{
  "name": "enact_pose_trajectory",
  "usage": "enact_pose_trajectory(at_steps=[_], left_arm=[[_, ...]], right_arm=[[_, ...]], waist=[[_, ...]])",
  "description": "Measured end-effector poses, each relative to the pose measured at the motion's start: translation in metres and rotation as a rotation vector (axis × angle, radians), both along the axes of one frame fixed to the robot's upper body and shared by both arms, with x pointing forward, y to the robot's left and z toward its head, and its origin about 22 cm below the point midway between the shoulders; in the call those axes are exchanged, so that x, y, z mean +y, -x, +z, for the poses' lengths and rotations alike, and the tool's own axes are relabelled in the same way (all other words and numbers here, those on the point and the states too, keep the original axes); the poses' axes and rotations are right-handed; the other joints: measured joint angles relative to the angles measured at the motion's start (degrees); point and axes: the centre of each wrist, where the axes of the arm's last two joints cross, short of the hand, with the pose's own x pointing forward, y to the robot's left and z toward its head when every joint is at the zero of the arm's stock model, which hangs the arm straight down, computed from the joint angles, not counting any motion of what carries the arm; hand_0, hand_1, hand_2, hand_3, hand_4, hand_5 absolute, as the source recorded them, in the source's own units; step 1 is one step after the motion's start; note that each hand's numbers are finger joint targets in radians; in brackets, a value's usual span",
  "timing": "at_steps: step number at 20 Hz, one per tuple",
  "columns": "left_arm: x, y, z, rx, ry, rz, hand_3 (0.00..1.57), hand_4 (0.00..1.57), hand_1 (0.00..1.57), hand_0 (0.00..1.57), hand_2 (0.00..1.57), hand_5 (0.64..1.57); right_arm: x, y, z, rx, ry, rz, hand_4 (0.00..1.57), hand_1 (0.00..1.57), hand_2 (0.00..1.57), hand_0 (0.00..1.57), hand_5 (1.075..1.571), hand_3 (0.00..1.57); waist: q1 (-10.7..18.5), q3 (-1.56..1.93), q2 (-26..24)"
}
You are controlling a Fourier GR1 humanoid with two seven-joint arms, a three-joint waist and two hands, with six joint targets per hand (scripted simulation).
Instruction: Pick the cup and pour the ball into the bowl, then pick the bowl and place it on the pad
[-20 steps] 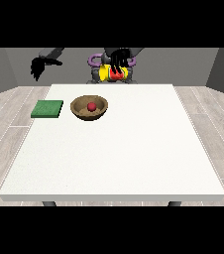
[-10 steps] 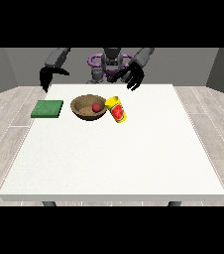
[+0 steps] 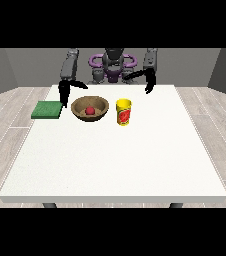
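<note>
While the robot stands behind the far edge of the white table [image 3: 115, 160], the front view shows three things in a row near that far edge. A green pad [image 3: 47, 109] lies flat by the table's left edge. Just beside it sits a brown bowl [image 3: 90, 108] with a red ball [image 3: 90, 111] inside it. Next to the bowl, a yellow cup [image 3: 124, 112] with a red mark on its side stands upright, close to the bowl but not touching it.

The robot hand at the view's left [image 3: 64, 92] hangs over the far left part of the table, above the gap between the pad and the bowl. Its fingers point down and look spread apart, and it holds nothing. The robot hand at the view's right [image 3: 148, 82] hangs over the far edge, well apart from the cup. Its fingers point down too, look relaxed, and hold nothing.
</note>
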Motion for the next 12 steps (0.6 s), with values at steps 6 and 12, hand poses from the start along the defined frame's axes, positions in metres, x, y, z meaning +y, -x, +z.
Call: enact_pose_trajectory(at_steps=[6, 12], left_arm=[[0.035, 0.004, -0.003, -0.022, 0.048, -0.032, 0.00, 0.00, 0.00, 0.00, 0.00, 1.565], [0.047, 0.007, 0.012, -0.063, 0.049, -0.054, 0.00, 0.00, 0.00, 0.00, 0.00, 1.565]], right_arm=[[0.003, -0.013, -0.008, 0.019, -0.018, -0.027, 0.25, 0.00, 0.00, 0.00, 1.567, 0.00], [-0.001, -0.023, -0.018, 0.008, -0.021, -0.053, 0.16, 0.00, 0.00, 0.00, 1.563, 0.00]], waist=[[0.39, 0.17, 0.59], [1.33, 0.23, 2.21]])
